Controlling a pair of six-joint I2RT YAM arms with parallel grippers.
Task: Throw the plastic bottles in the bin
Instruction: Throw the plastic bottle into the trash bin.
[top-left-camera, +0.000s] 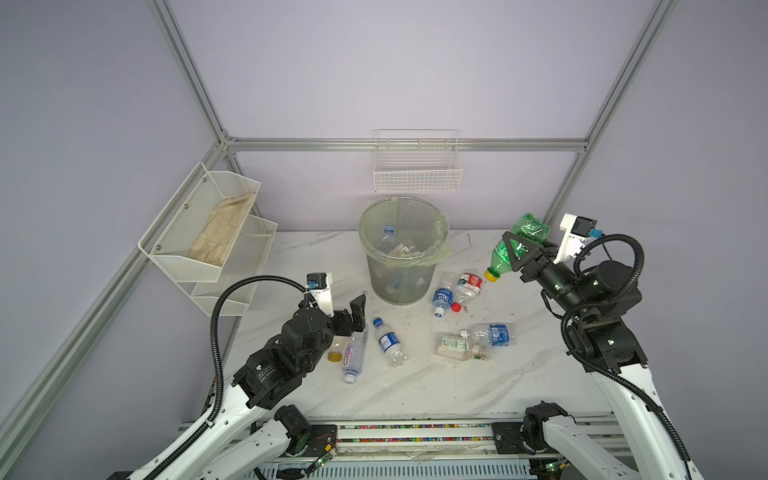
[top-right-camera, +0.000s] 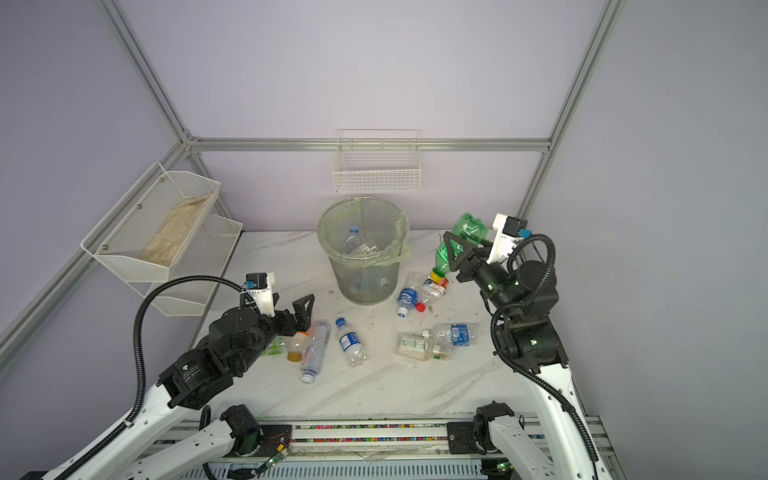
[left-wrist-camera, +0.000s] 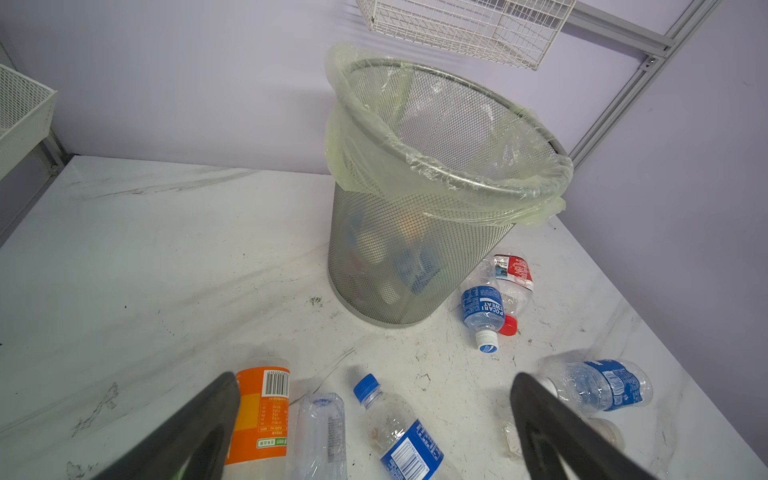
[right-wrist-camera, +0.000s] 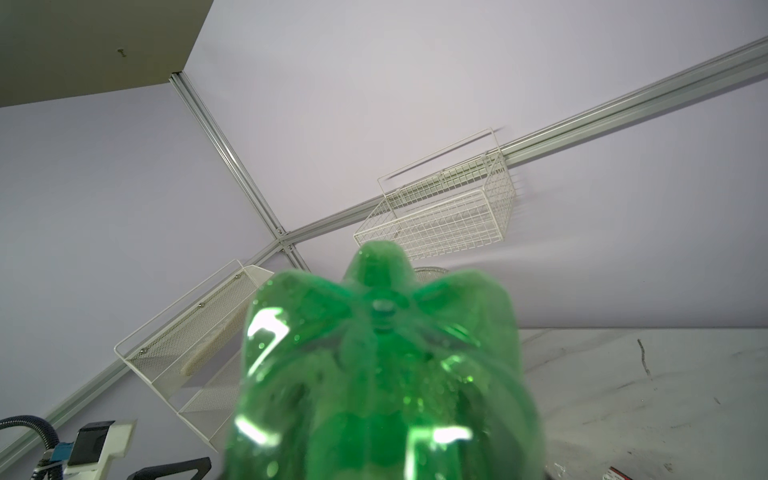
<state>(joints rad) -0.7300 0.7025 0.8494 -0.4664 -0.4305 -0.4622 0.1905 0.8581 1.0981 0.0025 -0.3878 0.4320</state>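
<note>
Gripping the green bottle (top-left-camera: 530, 230) cap-down near the bin (top-left-camera: 395, 286) (not yet over it), the right end effector (top-left-camera: 515, 246) could drop it short if its seemingly off-centre hold slips; the left end effector (top-left-camera: 358, 315) gapes empty.

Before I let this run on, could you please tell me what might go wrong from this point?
1. The right gripper holds the green bottle tilted, cap down, beside the bin, not over it; released early, it would likely land by the red-label bottle.
2. Swung across low, the bottle could strike the bin's rim and tip it.
3. The open left gripper hangs low near the orange-label bottle and could knock it away.
</note>
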